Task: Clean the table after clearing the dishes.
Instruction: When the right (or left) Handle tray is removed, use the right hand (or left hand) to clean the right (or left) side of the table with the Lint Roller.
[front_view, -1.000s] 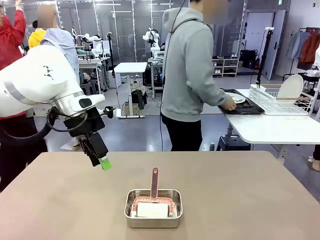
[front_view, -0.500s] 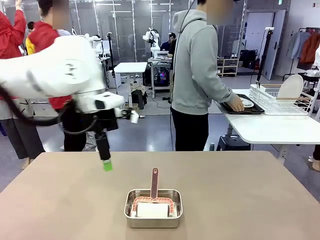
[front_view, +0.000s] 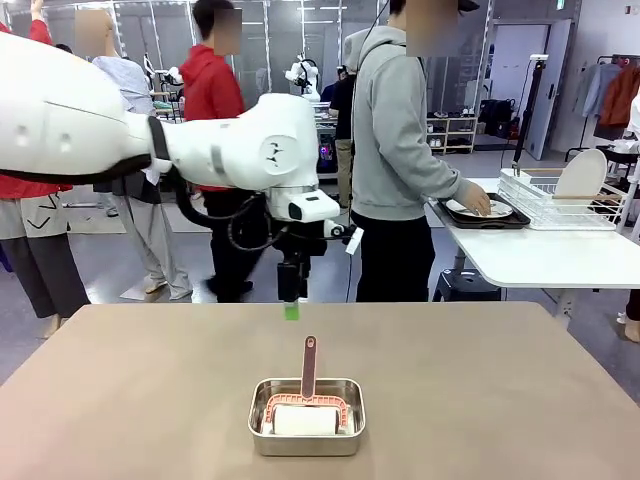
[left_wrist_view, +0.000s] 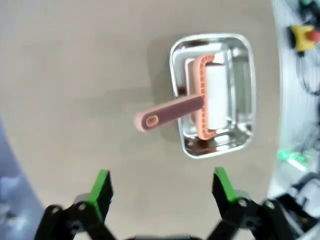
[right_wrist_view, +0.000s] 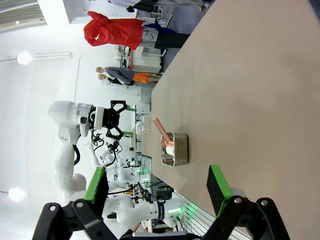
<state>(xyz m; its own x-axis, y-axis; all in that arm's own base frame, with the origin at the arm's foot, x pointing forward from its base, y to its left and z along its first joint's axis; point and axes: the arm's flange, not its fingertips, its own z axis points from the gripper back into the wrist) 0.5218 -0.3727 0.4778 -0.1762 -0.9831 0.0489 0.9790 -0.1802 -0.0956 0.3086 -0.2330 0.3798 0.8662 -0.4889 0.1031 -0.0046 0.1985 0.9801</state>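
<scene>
Where pan (front_view: 307, 445) half-hides roller (front_view: 305, 420), left tool (left_wrist_view: 161, 176) spread, blurred.

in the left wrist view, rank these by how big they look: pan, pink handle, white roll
1. pan, clearly the largest.
2. pink handle and white roll: they look about alike in size, one long and thin, the other short and broad, so I won't rank them.
</scene>
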